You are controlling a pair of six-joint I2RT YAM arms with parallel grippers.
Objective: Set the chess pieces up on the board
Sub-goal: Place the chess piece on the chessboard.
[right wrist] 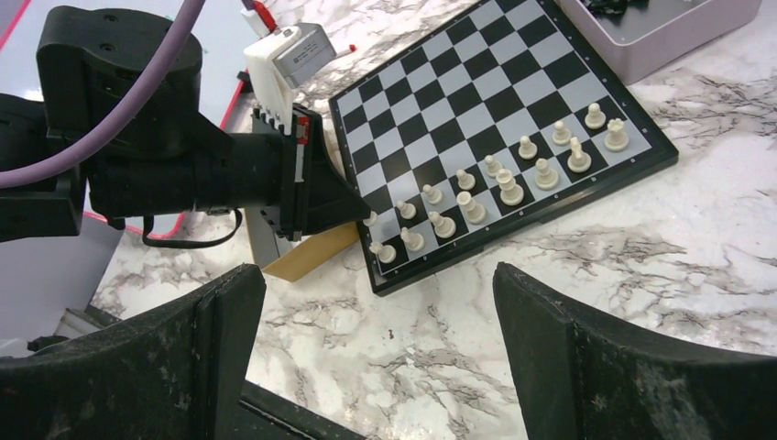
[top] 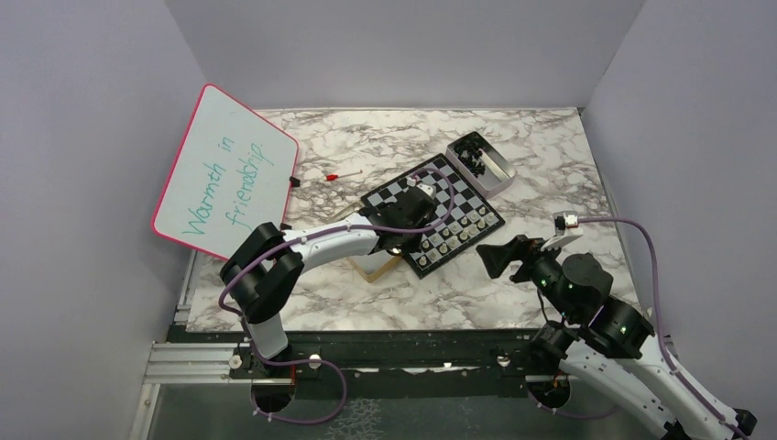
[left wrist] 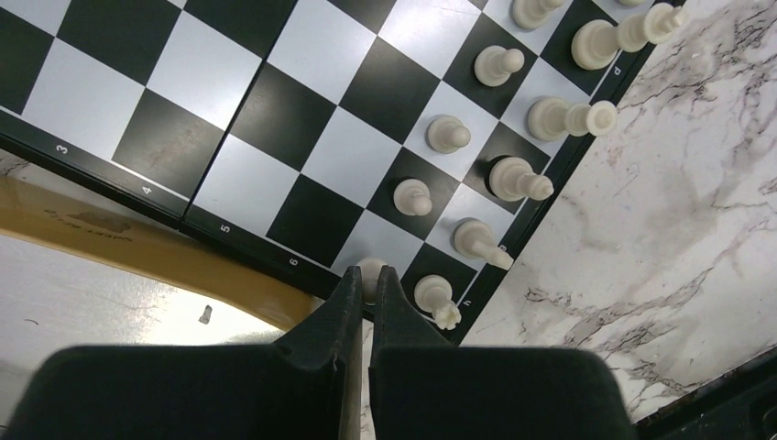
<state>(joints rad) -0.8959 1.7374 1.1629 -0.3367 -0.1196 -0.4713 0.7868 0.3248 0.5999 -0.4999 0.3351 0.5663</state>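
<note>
- Find the board [right wrist: 476,82] lying skewed on the marble bench [right wrist: 641,275], its corner nearest the left arm overlapping an open tan metal tin [right wrist: 311,255].
- Count sixteen pale chess pieces [right wrist: 508,188], all upright, in two rows of eight along the board edge facing the right arm, one per square.
- Note the left hand [left wrist: 369,275] low at the end of the inner row, by the corner at the tan tin; fingers nearly together, clamped on a pale pawn [right wrist: 370,218], pawn head visible between the tips.
- Note the right hand [right wrist: 376,275] above the bench just off the board's near edge; fingers wide apart, holding nothing.
- See an open metal tin [top: 495,170] just beyond the board's far corner, black pieces [top: 469,156] inside; touching the board or not, cannot tell.
- See a pink-framed whiteboard [top: 224,174] tilted at far left, green handwriting reading "Warmth in friendship".
</note>
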